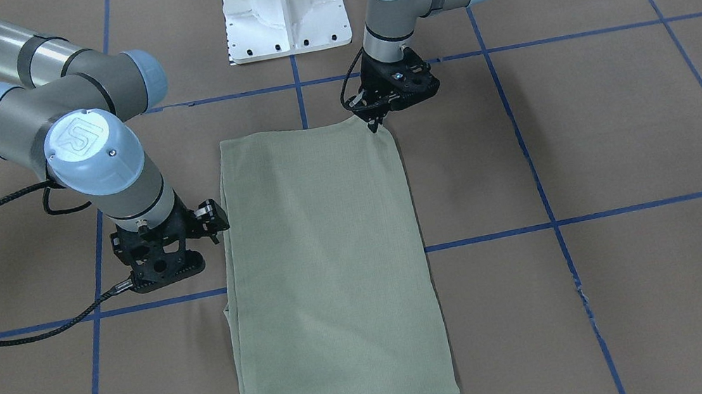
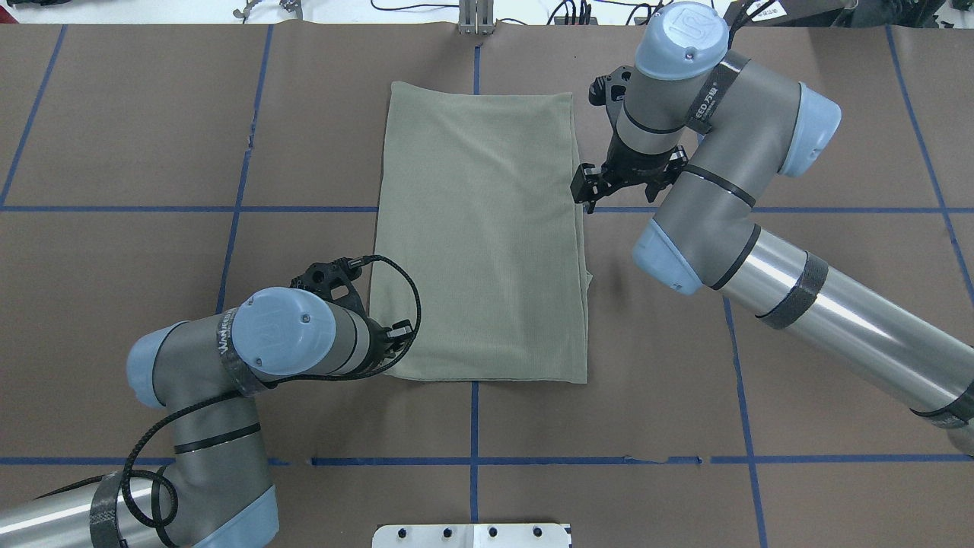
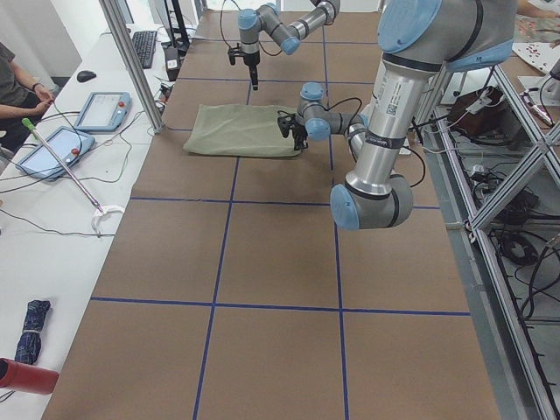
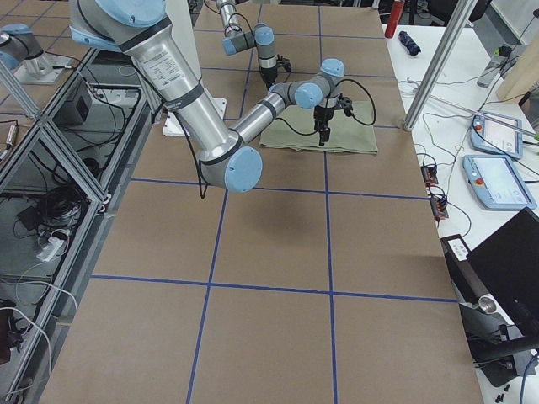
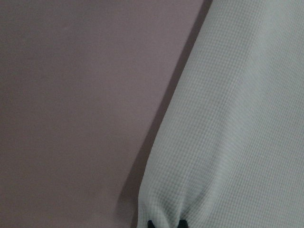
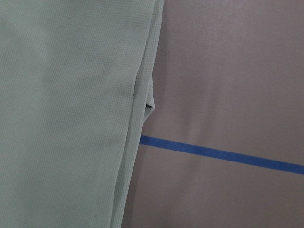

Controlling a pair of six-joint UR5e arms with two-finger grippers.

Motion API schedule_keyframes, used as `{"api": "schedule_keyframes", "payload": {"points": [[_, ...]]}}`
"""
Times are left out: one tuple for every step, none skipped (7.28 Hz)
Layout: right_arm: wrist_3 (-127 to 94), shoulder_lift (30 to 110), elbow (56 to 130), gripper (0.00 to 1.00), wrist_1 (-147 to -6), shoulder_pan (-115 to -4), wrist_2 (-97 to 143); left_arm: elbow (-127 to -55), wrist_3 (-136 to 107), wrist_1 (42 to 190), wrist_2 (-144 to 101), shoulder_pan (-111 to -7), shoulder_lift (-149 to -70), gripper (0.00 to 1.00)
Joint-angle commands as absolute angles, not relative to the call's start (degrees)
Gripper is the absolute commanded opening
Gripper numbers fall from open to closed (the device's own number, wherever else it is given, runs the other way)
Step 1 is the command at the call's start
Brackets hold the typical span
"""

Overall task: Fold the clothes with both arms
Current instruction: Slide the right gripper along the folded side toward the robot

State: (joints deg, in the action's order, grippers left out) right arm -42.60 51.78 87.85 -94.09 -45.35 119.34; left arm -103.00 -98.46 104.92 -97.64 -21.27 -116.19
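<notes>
Sage-green shirt [image 2: 479, 228] folded flat, long rectangle, mid-table; left arm [image 2: 281, 342] jaws pinch corner; right arm [image 2: 708, 175] beside edge

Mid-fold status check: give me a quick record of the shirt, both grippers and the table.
shirt: olive green, folded into a long rectangle, lying flat
left gripper: shut on the shirt's corner nearest the robot, on its left side
right gripper: at the shirt's right long edge; open
table: brown surface with a blue tape grid
</notes>
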Motion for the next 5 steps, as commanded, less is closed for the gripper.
{"api": "schedule_keyframes", "payload": {"points": [[-43.50,52.38,88.50,1.00,-94.13,-45.26,119.62,-105.46,-98.44,104.68,-97.82,-19.96,-115.84,0.00],[-45.94,53.69,90.16,1.00,-94.13,-44.22,120.05,-106.16,-98.70,103.89,-97.82,-18.30,-116.01,0.00],[-49.45,55.01,93.66,1.00,-94.13,-41.69,120.06,-108.00,-98.79,102.06,-97.82,-16.72,-116.02,0.00],[-54.27,56.50,97.17,1.00,-94.04,-39.31,119.88,-108.89,-98.96,101.69,-97.82,-16.09,-116.02,0.00],[-60.58,57.21,100.17,1.00,-94.04,-36.76,119.53,-109.16,-99.31,101.60,-97.82,-15.91,-116.10,0.00]]}}
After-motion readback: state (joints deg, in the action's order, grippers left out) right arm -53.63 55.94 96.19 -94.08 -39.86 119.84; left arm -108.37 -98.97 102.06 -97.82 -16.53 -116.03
